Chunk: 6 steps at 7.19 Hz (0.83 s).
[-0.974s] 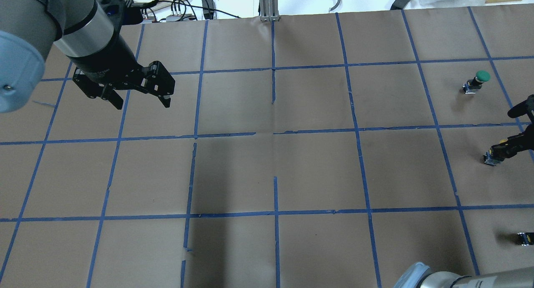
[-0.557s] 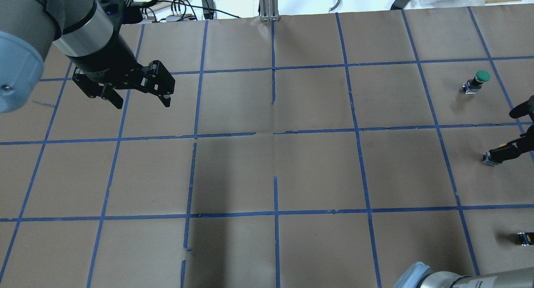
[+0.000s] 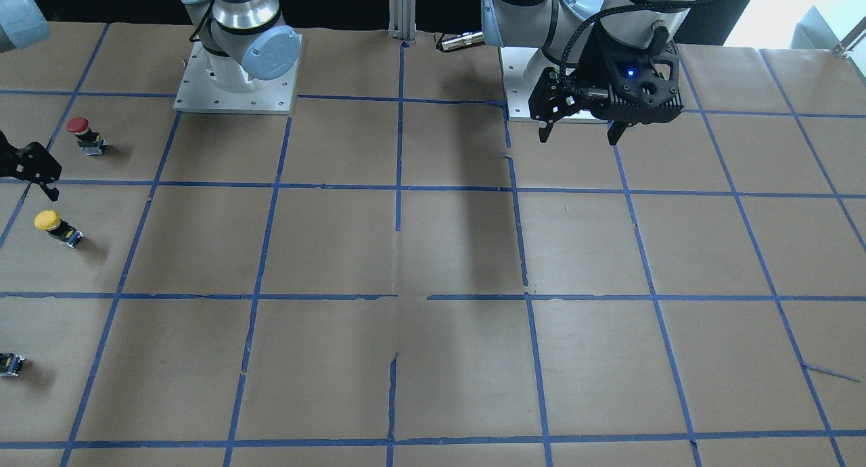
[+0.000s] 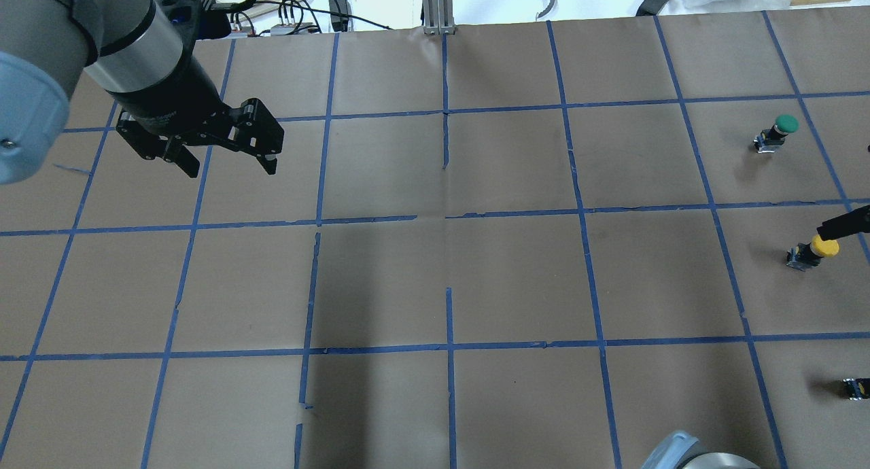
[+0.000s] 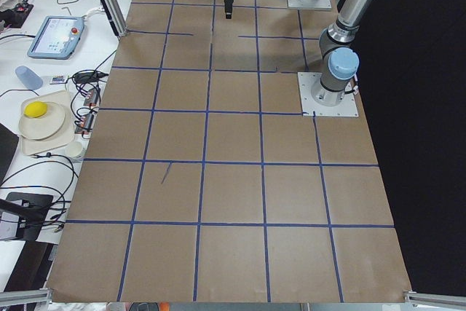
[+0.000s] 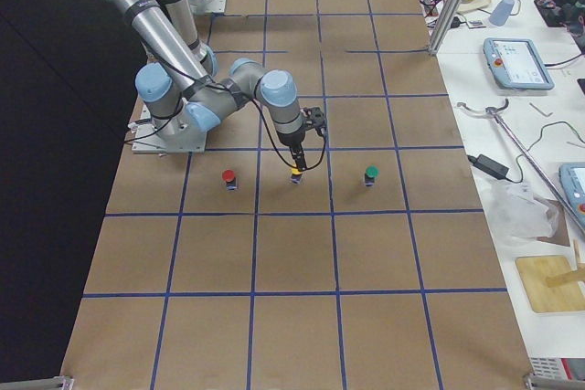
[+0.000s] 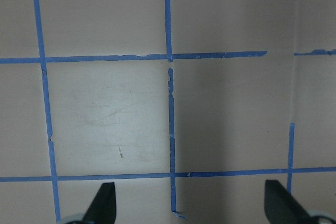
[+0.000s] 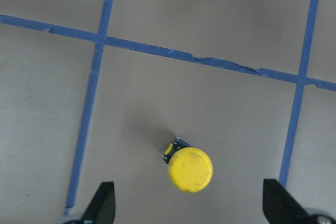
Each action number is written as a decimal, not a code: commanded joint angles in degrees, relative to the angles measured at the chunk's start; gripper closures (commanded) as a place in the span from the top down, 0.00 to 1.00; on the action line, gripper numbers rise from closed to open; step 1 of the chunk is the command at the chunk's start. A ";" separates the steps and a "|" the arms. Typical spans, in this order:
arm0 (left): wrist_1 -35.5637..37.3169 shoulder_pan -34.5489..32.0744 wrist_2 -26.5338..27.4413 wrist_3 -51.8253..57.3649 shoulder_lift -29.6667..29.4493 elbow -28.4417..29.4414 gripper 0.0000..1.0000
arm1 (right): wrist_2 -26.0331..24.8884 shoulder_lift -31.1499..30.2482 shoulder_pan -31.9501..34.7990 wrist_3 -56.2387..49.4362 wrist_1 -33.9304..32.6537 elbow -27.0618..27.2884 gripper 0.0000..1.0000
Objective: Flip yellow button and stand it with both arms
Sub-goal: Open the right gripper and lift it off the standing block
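Observation:
The yellow button (image 4: 823, 247) stands upright on the brown paper at the table's right side, yellow cap on top. It also shows in the front-facing view (image 3: 49, 220), the right side view (image 6: 295, 173) and the right wrist view (image 8: 190, 169). My right gripper (image 8: 189, 205) hangs open just above it, not touching; in the overhead view only one of its fingers (image 4: 845, 223) shows at the edge. My left gripper (image 4: 231, 168) is open and empty, held over the table's far left; it also shows in the front-facing view (image 3: 578, 139) and its own wrist view (image 7: 190, 205).
A green-capped button (image 4: 781, 129) stands beyond the yellow one. A red-capped button (image 3: 81, 132) stands on its nearer side. Only its small dark base shows at the overhead view's right edge. A metal post (image 4: 438, 7) stands at the far edge. Blue tape lines grid the paper.
My right gripper, which was down at the yellow button, has drawn back toward the overhead view's right edge, and the button's cap now shows. The left arm has barely moved.

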 commanded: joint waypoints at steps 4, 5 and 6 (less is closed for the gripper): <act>0.00 0.11 0.00 0.09 -0.01 0.00 1.00 | -3.90 -11.84 28.89 45.73 36.77 -16.57 1.00; -0.09 0.11 0.00 0.09 0.08 0.00 1.00 | -4.86 -13.96 35.32 52.36 40.54 -16.75 1.00; -0.09 0.11 0.00 0.18 0.08 0.00 1.00 | -5.57 -14.33 39.74 56.60 41.10 -16.49 1.00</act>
